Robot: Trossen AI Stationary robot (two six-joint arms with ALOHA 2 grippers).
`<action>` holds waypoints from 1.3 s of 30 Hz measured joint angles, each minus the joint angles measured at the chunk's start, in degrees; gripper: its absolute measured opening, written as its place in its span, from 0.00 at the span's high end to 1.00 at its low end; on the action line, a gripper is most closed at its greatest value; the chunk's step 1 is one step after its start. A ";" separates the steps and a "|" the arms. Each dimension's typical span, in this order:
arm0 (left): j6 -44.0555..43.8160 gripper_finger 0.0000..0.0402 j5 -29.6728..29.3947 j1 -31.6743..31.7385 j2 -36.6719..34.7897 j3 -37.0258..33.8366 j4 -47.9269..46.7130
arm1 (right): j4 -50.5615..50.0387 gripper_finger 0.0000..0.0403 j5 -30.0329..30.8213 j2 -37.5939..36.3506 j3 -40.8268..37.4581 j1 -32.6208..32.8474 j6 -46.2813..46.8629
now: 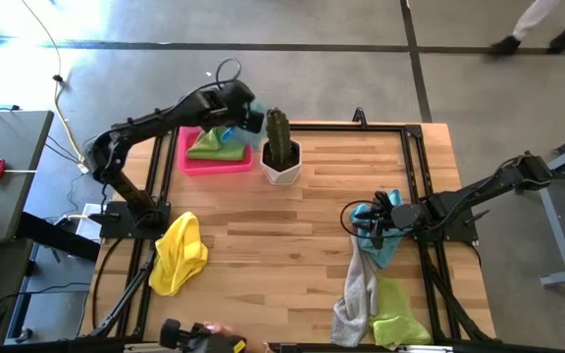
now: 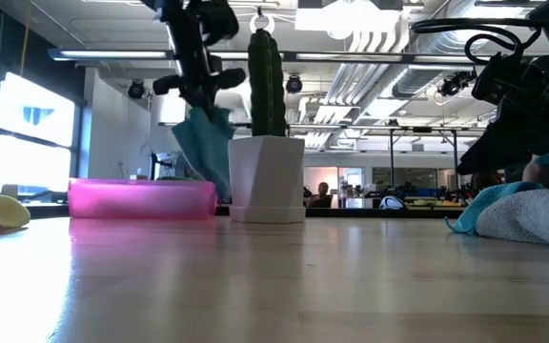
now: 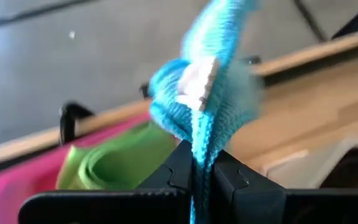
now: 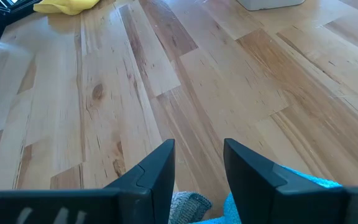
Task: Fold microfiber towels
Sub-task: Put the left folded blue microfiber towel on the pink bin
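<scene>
One blue towel point(image 3: 207, 93) hangs from left gripper point(image 3: 199, 171), jaws clamped, above pink tray point(image 1: 196, 162) | right gripper point(image 4: 197, 168), jaws apart, waits over towel pile point(image 1: 376, 284)

The pink tray point(image 2: 141, 198) hides its contents in the low view; the grey towel point(image 4: 188, 204) is cut off.

A light blue microfiber towel point(image 3: 210, 81) with a white tag hangs above a lime green folded towel point(image 1: 214, 145) in a pink rectangular tray point(image 1: 189, 165), beside a dark green cactus point(image 1: 279, 135) in a white pot point(image 2: 267, 181), on pale striped wood-grain table point(image 4: 104, 93).
</scene>
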 joint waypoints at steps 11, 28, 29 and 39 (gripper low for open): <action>-10.54 0.95 -5.54 -1.90 4.54 0.04 -8.02 | 0.01 0.68 0.00 0.00 0.00 -0.01 0.02; -11.13 0.95 -9.26 3.19 4.52 -3.71 -24.05 | 0.00 0.68 0.01 0.00 0.00 0.00 0.01; -9.82 0.95 -8.86 3.91 4.52 -5.01 -22.69 | 0.01 0.68 0.01 0.00 0.00 -0.01 0.00; -0.96 0.95 -7.25 10.20 4.54 -14.05 -14.01 | -0.01 0.68 0.00 0.00 0.00 -0.01 0.02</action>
